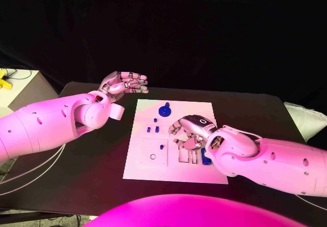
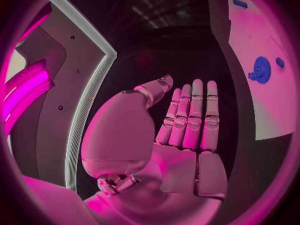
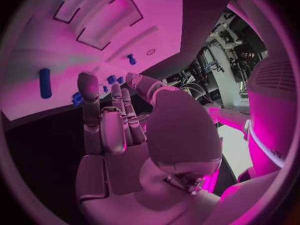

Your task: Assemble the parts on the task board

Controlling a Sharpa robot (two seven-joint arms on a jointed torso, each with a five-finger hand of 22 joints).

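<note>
The right silver many-fingered hand (image 1: 189, 131), fingers apart and holding nothing, hovers over the white rectangular task board (image 1: 146, 168), nearest the small blue cylindrical peg (image 1: 204, 157) lying at its five o'clock, long axis twelve-to-six.

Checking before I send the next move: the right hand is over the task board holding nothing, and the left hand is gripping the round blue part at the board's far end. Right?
Not quite. The left hand holds nothing; it hovers off the task board, beyond its far left corner, as the head view shows. The round blue part lies untouched on the board. The right hand is over the board, holding nothing.
</note>
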